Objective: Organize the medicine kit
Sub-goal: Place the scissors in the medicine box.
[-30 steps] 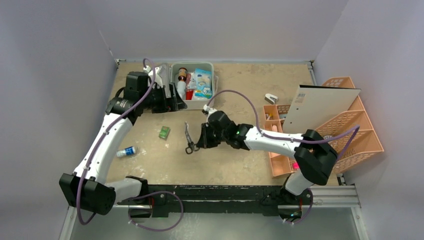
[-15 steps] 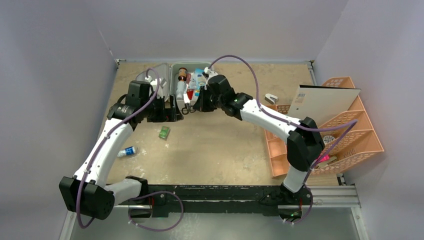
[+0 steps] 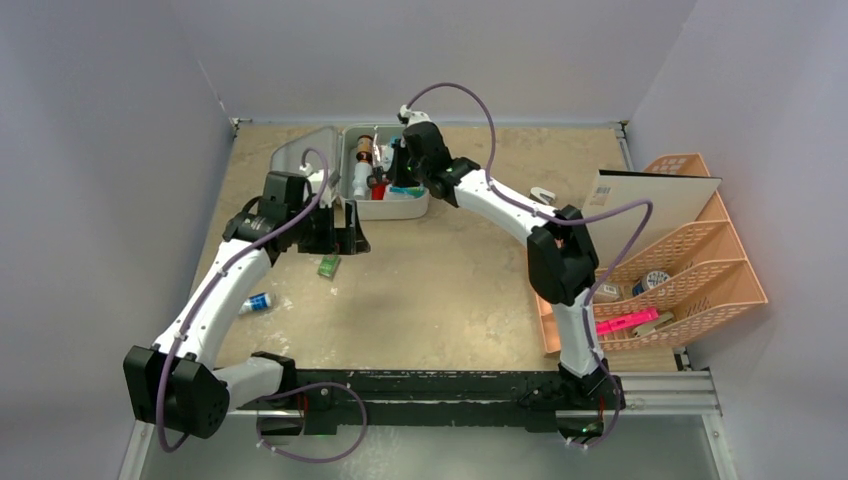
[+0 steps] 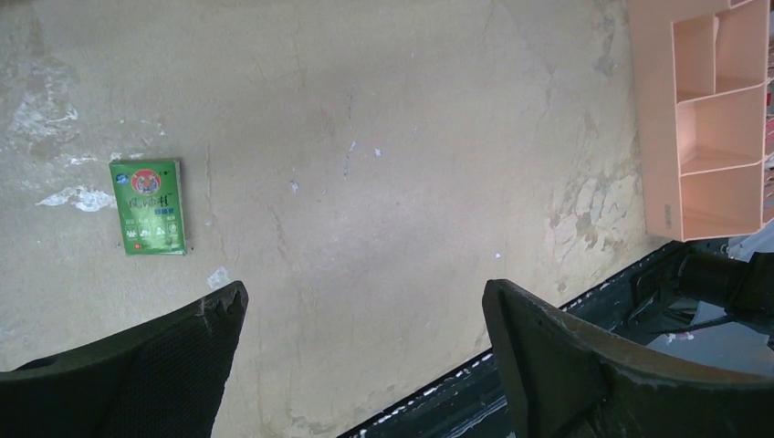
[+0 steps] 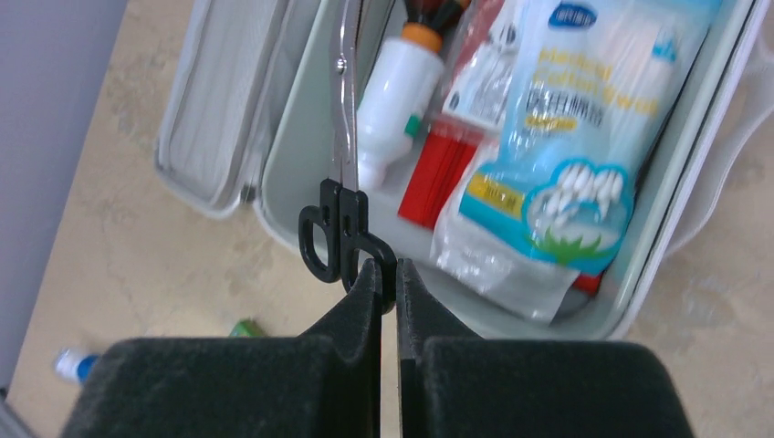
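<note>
Only wrist cam shows right gripper (image 5: 387,274) pinching scissors (image 5: 344,137) over med kit (image 5: 301,137).

High overview; two close downward wrist views

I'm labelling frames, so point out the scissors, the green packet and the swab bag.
scissors (image 5: 345,146): right wrist view, mid-blade.
green packet (image 4: 147,206): left wrist view, centre of front.
swab bag (image 5: 566,173): right wrist view, printed front.
</note>
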`<control>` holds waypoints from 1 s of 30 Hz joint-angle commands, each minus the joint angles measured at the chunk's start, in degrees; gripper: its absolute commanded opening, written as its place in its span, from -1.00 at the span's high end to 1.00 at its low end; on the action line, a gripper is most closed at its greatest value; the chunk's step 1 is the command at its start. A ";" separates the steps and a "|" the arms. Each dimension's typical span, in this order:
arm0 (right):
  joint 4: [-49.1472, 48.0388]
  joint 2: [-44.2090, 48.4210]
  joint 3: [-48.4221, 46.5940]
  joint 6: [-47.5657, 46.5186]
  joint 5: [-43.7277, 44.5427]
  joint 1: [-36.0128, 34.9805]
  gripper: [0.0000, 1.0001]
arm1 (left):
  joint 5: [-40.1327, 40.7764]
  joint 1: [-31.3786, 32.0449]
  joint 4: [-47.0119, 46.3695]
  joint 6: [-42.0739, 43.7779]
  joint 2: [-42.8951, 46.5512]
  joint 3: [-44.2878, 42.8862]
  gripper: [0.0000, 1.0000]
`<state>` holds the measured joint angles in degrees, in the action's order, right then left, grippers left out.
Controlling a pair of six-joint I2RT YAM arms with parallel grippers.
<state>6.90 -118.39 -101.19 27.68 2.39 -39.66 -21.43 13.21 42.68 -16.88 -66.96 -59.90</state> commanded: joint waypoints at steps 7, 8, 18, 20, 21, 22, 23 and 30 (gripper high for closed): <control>-0.91 -11.49 -15.84 -4.53 5.54 1.40 1.00 | 6.07 -0.03 -1.77 2.68 0.38 3.33 -1.00; -0.73 -12.41 -16.64 -4.14 5.38 1.49 1.00 | 6.58 -0.03 -1.42 2.84 0.56 3.49 -1.00; 1.86 -17.07 -19.67 -1.09 5.47 1.76 1.00 | 8.02 -0.03 -1.18 3.65 2.07 3.93 -1.00; 2.38 -17.94 -20.20 -0.93 5.41 1.94 1.00 | 8.46 -0.03 -1.19 3.83 2.10 3.91 -1.00; 3.01 -18.59 -21.04 -0.96 5.08 2.03 1.00 | 8.63 -0.03 -1.07 3.94 2.10 3.79 -1.00; 3.86 -19.20 -22.00 -1.17 4.86 1.97 1.00 | 8.81 -0.03 -0.98 4.08 2.10 3.68 -1.00; 4.61 -19.70 -22.78 -1.23 4.71 2.02 1.00 | 9.00 -0.03 -0.93 4.06 2.17 3.59 -1.00; 7.02 -22.45 -25.42 -0.84 6.54 2.13 0.93 | 9.12 -0.12 -0.95 4.40 2.34 3.42 -1.00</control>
<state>11.42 -139.65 -122.91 26.09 6.61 -37.85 -12.99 13.21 42.37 -13.85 -66.06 -56.10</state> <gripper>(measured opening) 0.025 0.998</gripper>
